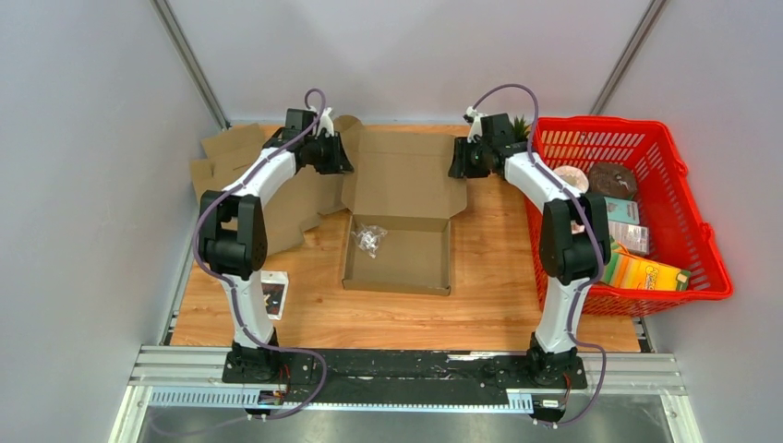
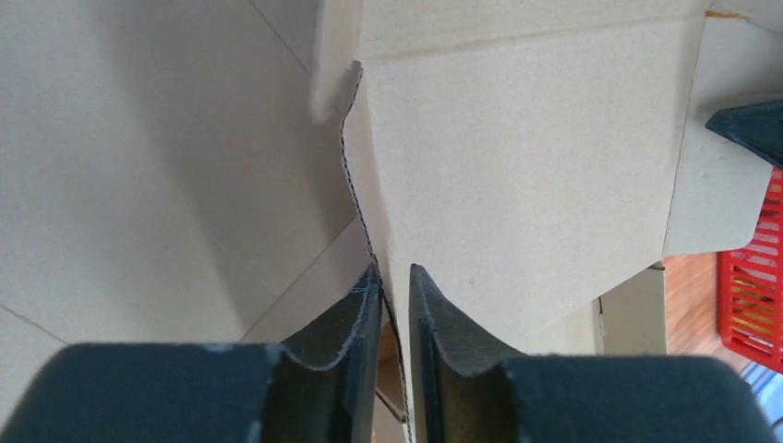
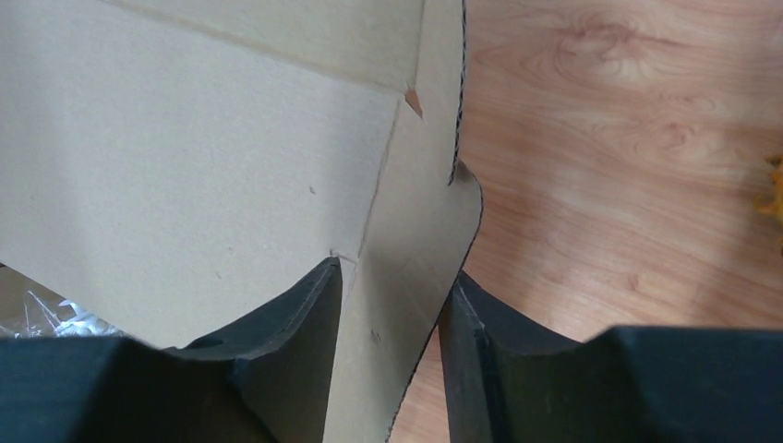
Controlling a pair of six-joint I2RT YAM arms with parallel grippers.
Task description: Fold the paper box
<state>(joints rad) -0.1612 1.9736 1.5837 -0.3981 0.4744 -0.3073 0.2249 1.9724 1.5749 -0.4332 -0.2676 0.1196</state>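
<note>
The brown paper box (image 1: 399, 254) lies open in the middle of the table, its lid (image 1: 406, 175) spread flat toward the back. My left gripper (image 1: 337, 152) is at the lid's left edge. In the left wrist view it (image 2: 395, 272) is shut on the thin edge of the left flap (image 2: 369, 212). My right gripper (image 1: 459, 157) is at the lid's right edge. In the right wrist view its fingers (image 3: 397, 272) stand apart, with the right flap (image 3: 415, 240) slanting between them. A small clear bag (image 1: 369, 238) lies inside the box.
A red basket (image 1: 600, 122) holding packaged goods stands at the right, close to the right arm. Flat cardboard sheets (image 1: 231, 166) lie at the back left under the left arm. A flat white packet lies near the left arm's base.
</note>
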